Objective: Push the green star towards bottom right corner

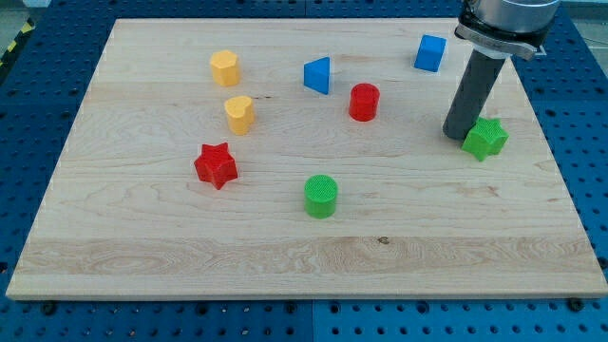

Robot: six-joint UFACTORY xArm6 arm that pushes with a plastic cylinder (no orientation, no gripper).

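The green star (485, 139) lies near the board's right edge, a little above mid-height. My tip (457, 134) rests on the board right against the star's left side, seemingly touching it. The dark rod rises from there to the view's top right. The board's bottom right corner (586, 283) is well below and right of the star.
On the wooden board (142, 256): a blue cube (430, 52) above left of the rod, a red cylinder (364, 102), a blue triangle (318, 75), a green cylinder (321, 196), a red star (216, 165), a yellow hexagon (224, 68), a yellow heart-like block (239, 114).
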